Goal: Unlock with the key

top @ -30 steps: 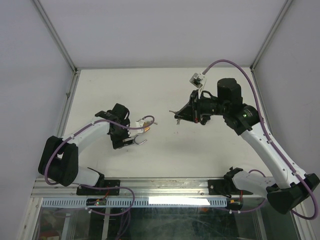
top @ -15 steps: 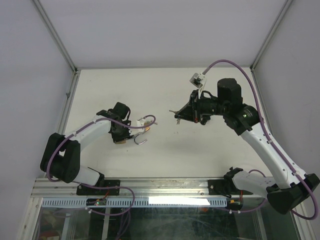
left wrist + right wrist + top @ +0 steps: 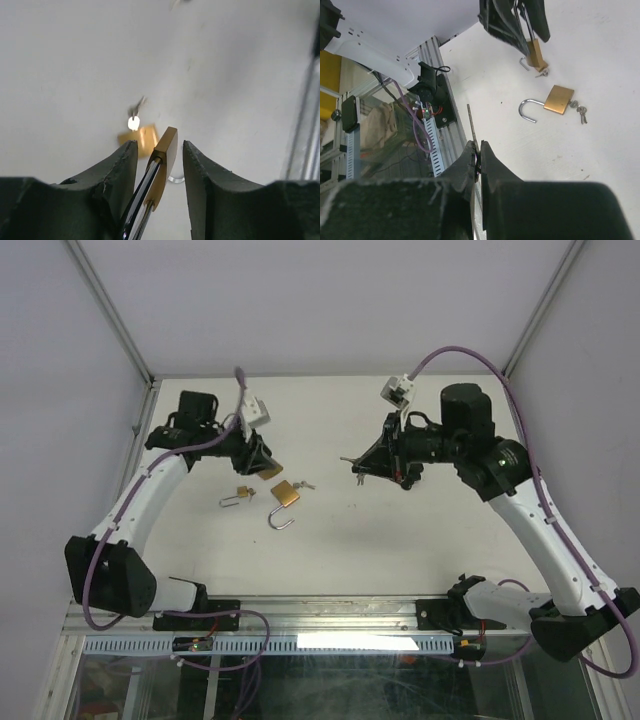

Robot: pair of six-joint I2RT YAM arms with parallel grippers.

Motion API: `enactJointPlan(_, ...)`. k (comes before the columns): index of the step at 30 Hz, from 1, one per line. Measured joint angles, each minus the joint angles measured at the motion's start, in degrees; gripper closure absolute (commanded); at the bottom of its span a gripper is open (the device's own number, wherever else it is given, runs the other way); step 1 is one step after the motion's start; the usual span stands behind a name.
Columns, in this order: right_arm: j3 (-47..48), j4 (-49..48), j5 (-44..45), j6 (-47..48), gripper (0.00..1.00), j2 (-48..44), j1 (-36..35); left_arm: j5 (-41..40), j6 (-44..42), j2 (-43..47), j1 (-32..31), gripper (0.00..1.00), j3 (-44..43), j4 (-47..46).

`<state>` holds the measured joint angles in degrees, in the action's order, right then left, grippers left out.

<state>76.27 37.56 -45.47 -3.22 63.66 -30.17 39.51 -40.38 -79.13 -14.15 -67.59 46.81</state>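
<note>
Gripping a brass padlock (image 3: 169,139), the left claw (image 3: 159,147) hangs at nine o'clock of the right claw (image 3: 478,146), which pinches a key (image 3: 470,122).

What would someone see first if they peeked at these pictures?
A brass padlock stands out, pinched in the left gripper and held up above the white table. Across from it, the right gripper squeezes a thin key. A bigger padlock lies on the table with its shackle open.
</note>
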Motion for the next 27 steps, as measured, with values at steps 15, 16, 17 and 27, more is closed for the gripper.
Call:
enactJointPlan(15,21.0,16.2,-5.1,13.7,1.00,-0.4,0.1,46.7,54.6,-1.1,-3.0,1.00,-20.2,-59.8)
enactJointPlan(16,18.6,15.1,-4.8,13.6,1.00,-2.2,0.1,47.4,55.8,-0.9,-3.1,1.00,-20.0,-61.7)
enactJointPlan(17,16.3,14.5,-4.6,13.6,1.00,-3.8,0.1,47.8,57.5,-0.6,-3.1,1.00,-18.9,-64.5)
enactJointPlan(27,10.5,12.4,-1.7,13.4,1.00,-7.0,0.1,45.6,58.6,2.3,-2.7,1.00,7.2,-66.4)
